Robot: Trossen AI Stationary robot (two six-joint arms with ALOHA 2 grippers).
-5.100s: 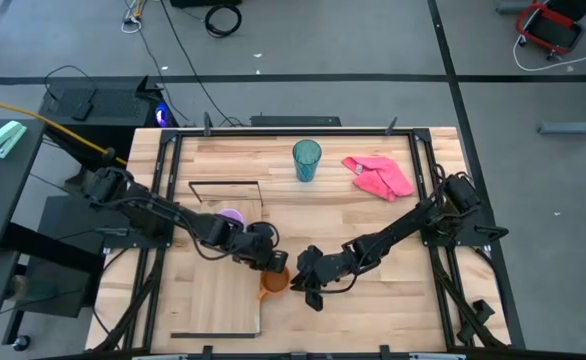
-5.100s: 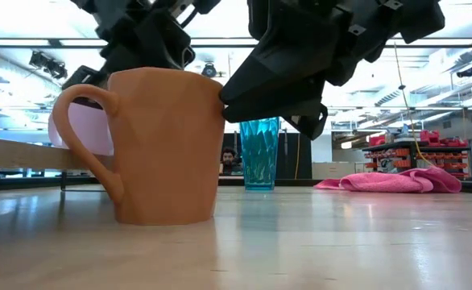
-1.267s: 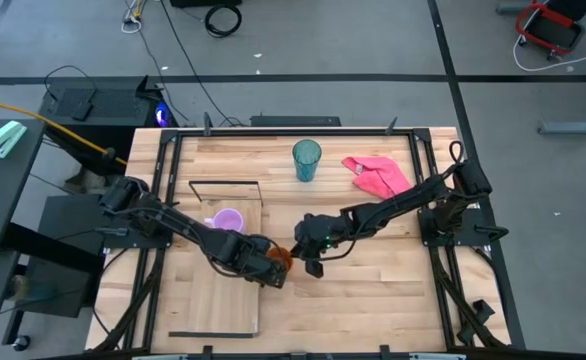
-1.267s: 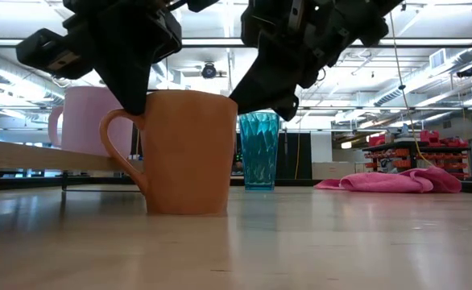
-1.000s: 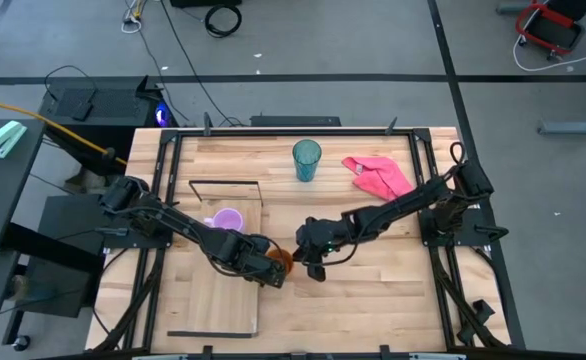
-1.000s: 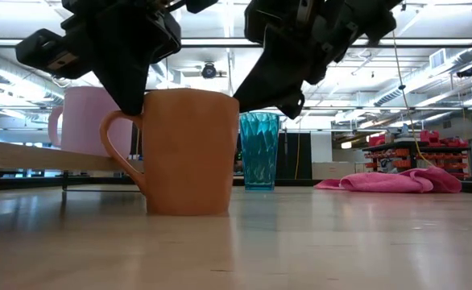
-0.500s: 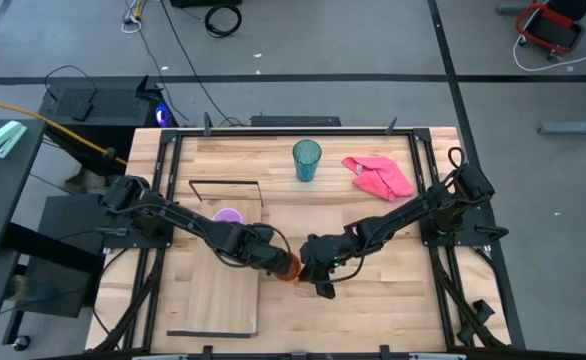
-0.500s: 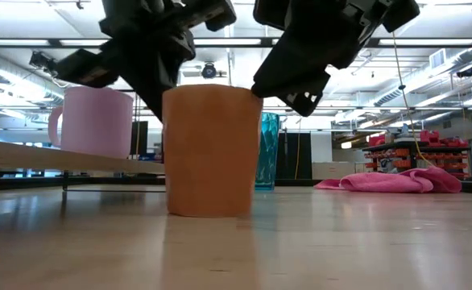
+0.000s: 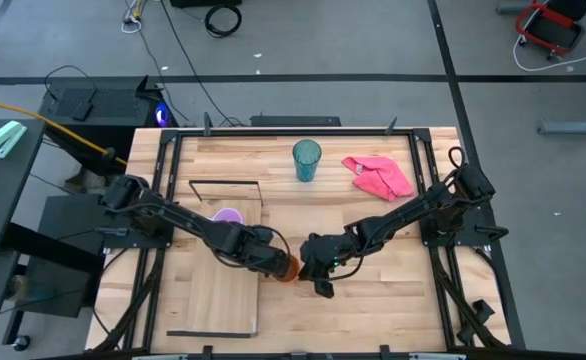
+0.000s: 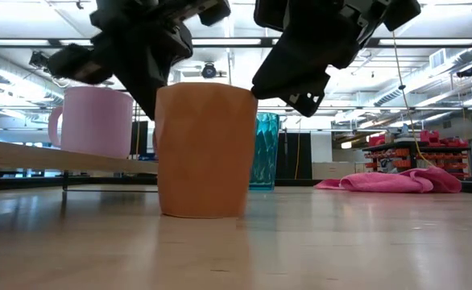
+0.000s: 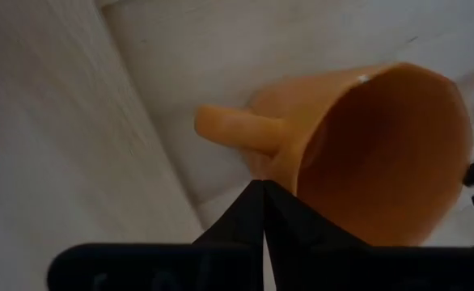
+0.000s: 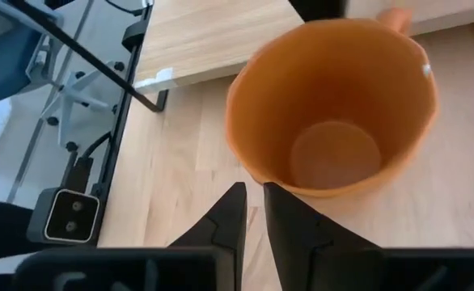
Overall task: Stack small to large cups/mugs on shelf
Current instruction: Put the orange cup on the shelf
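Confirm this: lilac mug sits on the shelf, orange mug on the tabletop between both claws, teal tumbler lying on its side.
Only the tumbler is wrong: the teal tumbler stands upright, as the low view shows. The lilac mug on the shelf and the orange mug stand as stated.

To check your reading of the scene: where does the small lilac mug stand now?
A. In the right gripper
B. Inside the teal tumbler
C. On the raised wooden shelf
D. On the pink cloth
C: the lilac mug stands upright on the shelf, behind the orange mug.
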